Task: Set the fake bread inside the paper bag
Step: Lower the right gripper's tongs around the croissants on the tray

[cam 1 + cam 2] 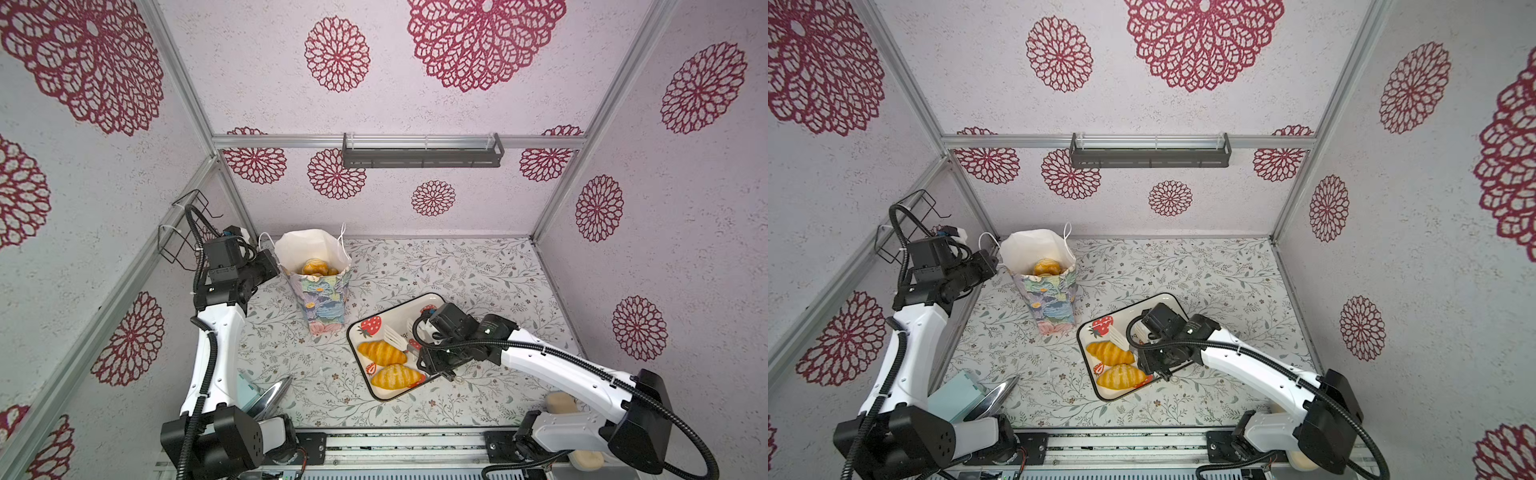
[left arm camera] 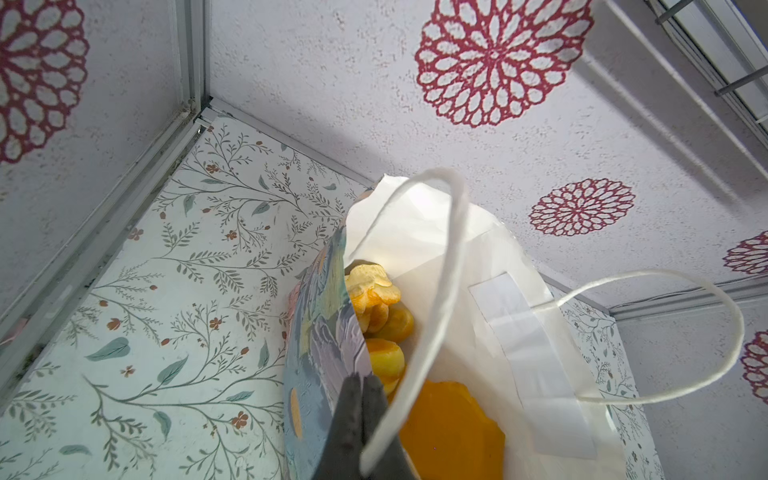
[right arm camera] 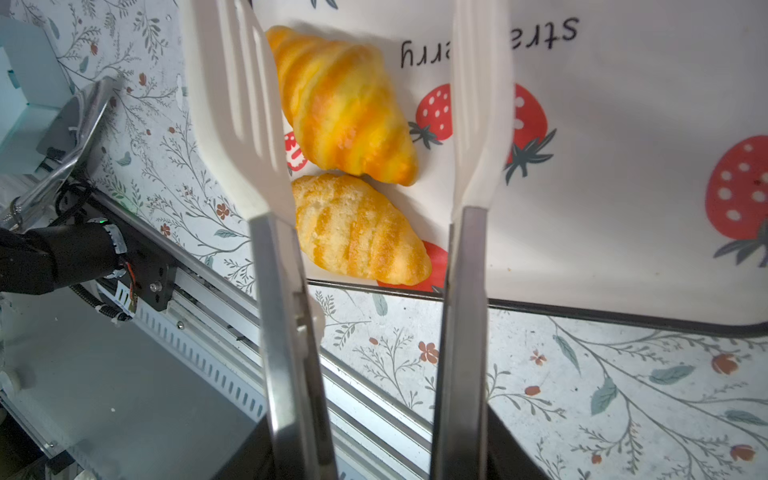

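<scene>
The right pincer (image 1: 424, 355) clasps steel tongs (image 3: 282, 311) whose white slotted tips stand spread just beside two glossy golden ridged toy croissants (image 3: 345, 104). These lie side by side on a cream strawberry-printed tray (image 1: 399, 316). The left pincer (image 2: 360, 380), pressed together, pinches the rim of the upright pastel flower-print paper bag (image 1: 324, 299), which holds more yellow pastries (image 1: 314, 267) and stands on the leaf-patterned bench (image 1: 457, 270).

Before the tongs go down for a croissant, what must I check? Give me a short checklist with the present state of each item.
1. Paper bag upright, mouth open: ok.
2. Left jaws shut on the bag's wall: ok.
3. Tongs spread, nothing gripped: ok.
4. Glossy croissant and paler croissant lie free on the tray: ok.
5. Blades' height above the croissants: cannot tell.
6. Room above the bread inside the bag: ok.
</scene>
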